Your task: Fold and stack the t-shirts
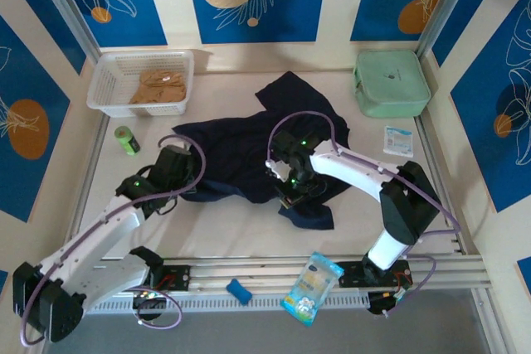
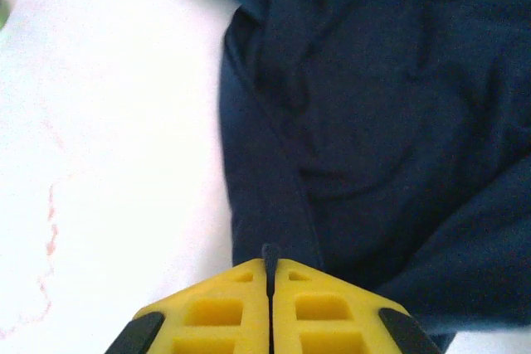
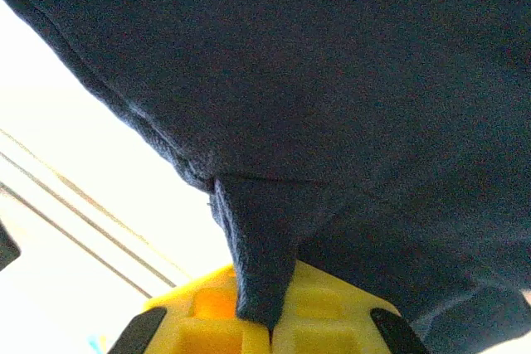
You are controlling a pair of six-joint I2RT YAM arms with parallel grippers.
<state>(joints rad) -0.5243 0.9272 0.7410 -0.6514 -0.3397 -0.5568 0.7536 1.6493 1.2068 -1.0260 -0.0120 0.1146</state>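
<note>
You have the navy t-shirt [image 1: 249,151] crumpled mid-way across the worktop [image 1: 224,234], its bulk toward 3 o'clock of the left jaws and 12 o'clock of the right jaws: left jaws clamped on its 9 o'clock edge, right jaws clamped on its 6 o'clock hem.

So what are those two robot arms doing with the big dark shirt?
Both arms have hold of the navy t-shirt, which lies crumpled in the middle of the table. The left gripper pinches a thin bit of its edge, and the right gripper is clamped on a fold. It isn't folded yet. The tan t-shirt sits in the white basket.
</note>
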